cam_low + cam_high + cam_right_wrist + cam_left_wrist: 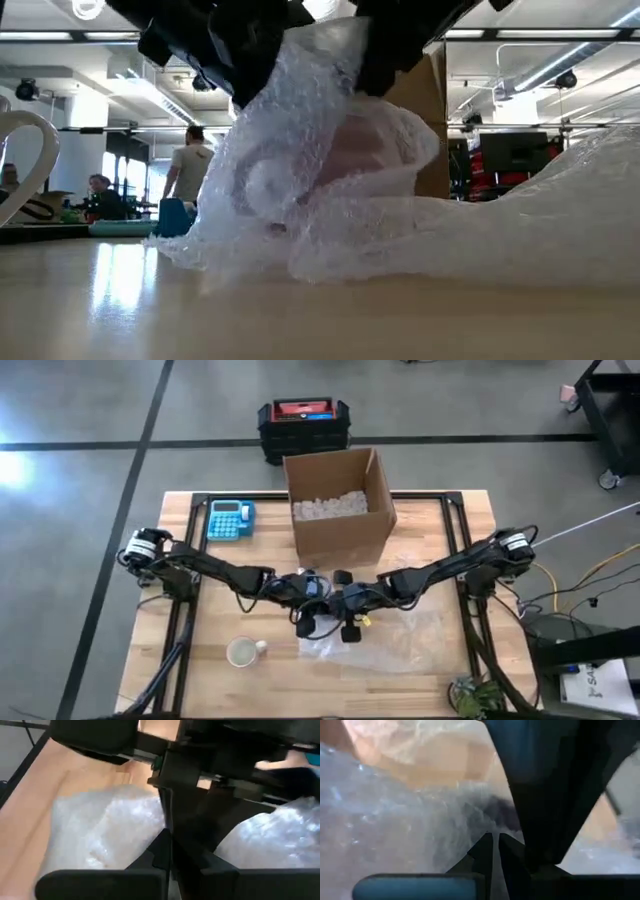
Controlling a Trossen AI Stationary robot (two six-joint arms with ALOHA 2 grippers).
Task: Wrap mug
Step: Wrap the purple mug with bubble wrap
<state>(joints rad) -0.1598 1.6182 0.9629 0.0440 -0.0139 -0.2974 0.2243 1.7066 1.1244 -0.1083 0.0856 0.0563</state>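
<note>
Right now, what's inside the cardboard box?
The high view shows the open cardboard box holding a layer of whitish packing bits across its bottom. Anything beneath that layer is covered, and the near wall hides the front inside edge.

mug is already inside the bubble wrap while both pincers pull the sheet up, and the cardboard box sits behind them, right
Yes. The mug is inside the bubble wrap, as the low view shows. The rest holds: the left pincer and right pincer lift the sheet's edge, and the cardboard box sits behind them.
</note>
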